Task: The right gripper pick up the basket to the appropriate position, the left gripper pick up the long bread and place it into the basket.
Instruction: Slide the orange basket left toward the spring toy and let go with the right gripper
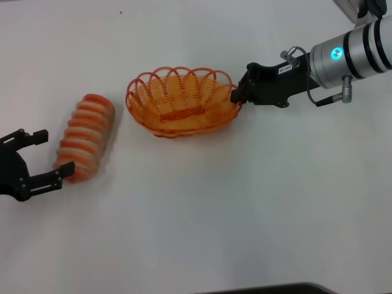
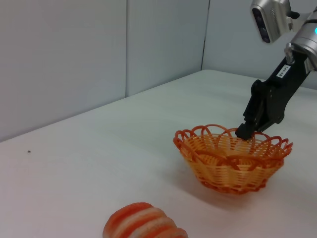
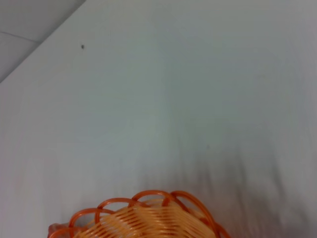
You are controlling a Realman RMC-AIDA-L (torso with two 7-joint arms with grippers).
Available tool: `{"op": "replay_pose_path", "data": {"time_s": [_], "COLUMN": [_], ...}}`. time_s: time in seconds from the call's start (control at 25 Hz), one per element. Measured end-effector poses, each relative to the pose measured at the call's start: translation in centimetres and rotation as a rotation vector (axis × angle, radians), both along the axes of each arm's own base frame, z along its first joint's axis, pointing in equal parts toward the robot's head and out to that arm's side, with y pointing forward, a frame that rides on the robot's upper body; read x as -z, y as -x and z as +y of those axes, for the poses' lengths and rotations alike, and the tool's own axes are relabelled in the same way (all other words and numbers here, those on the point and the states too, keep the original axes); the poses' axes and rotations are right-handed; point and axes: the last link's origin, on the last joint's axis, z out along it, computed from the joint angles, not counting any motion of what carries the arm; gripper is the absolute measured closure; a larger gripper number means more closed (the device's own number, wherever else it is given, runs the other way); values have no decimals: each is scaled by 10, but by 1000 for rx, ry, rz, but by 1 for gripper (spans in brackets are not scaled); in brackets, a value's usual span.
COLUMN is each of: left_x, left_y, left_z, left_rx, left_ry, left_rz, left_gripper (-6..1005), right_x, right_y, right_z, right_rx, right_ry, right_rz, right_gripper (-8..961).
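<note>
The orange basket (image 1: pixel 147 116) stands on the white table at the middle. My right gripper (image 1: pixel 236 95) is at its right rim, shut on a loop of the rim; the left wrist view shows the basket (image 2: pixel 233 171) with that gripper (image 2: pixel 242 132) on its far rim. The right wrist view shows only the basket's edge (image 3: pixel 148 218). The long bread (image 1: pixel 86 136), cream with orange-red stripes, lies left of the basket; its end shows in the left wrist view (image 2: pixel 143 224). My left gripper (image 1: pixel 49 156) is open just left of the bread's near end, one fingertip (image 1: pixel 61 171) close against it.
A white part of my right arm is above the table's far right corner. A dark edge (image 1: pixel 275 289) runs along the front of the table. Grey wall panels (image 2: pixel 74 49) stand behind the table in the left wrist view.
</note>
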Motion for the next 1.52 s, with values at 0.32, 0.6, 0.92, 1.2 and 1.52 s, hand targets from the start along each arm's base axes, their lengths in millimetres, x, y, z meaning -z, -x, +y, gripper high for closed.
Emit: {"op": "replay_pose_path", "data": {"time_s": [0.32, 0.6, 0.92, 1.2, 1.52], "left_x": [1, 1, 1, -1, 3], "left_y": [-1, -2, -2, -4, -7], "left_z": [2, 3, 4, 4, 3], "left_rx": [5, 7, 9, 13, 12], "left_ry": [3, 0, 0, -3, -3], "left_rz": [2, 6, 5, -3, -25], "left_gripper": [140, 139, 140, 139, 139], "right_x": [-1, -3, 3, 1, -43], "right_y": [-2, -7, -14, -18, -43], "right_z": [-1, -5, -13, -22, -35], "right_rx": [1, 29, 71, 84, -121], "right_ry": [-13, -37, -14, -21, -278], "right_rz": [20, 72, 88, 157, 241], "right_gripper": [899, 897, 819, 622, 289]}}
